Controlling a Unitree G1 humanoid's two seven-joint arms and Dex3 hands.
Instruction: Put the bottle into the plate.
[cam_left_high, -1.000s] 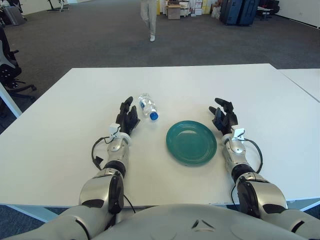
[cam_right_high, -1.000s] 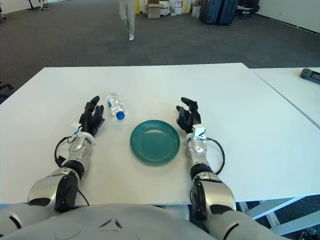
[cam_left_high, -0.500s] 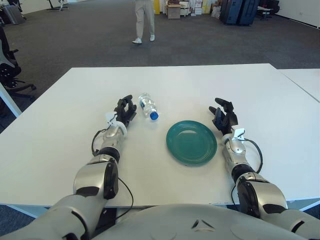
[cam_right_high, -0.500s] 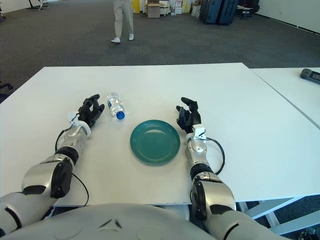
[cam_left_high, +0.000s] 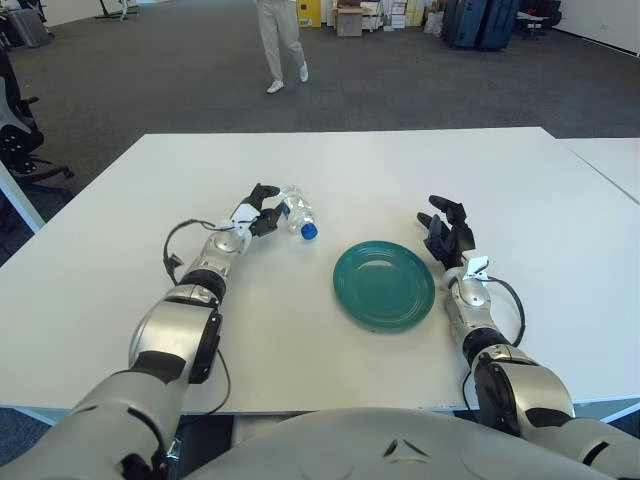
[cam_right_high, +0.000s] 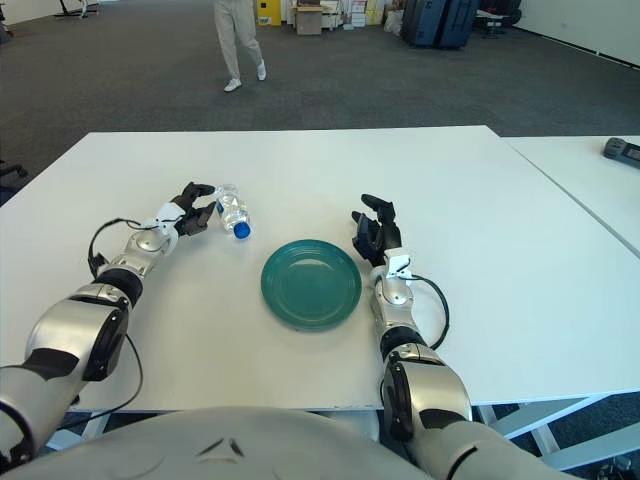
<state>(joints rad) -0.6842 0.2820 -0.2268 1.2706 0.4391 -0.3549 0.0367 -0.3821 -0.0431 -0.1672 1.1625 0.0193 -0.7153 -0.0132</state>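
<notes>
White table (cam_left_high: 330, 165): left hand (cam_left_high: 262, 209), fingers spread, just beside the lying bottle (cam_left_high: 296, 212) (plate (cam_left_high: 384, 285) at its 4 o'clock), should wrap mid-body before lifting; right hand (cam_left_high: 448, 236) idle, fingers relaxed.

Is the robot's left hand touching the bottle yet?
Cannot tell. In both eye views the left hand is right up against the bottle lying on the table, with no plain gap, but neither shows clear contact or a grasp.
</notes>
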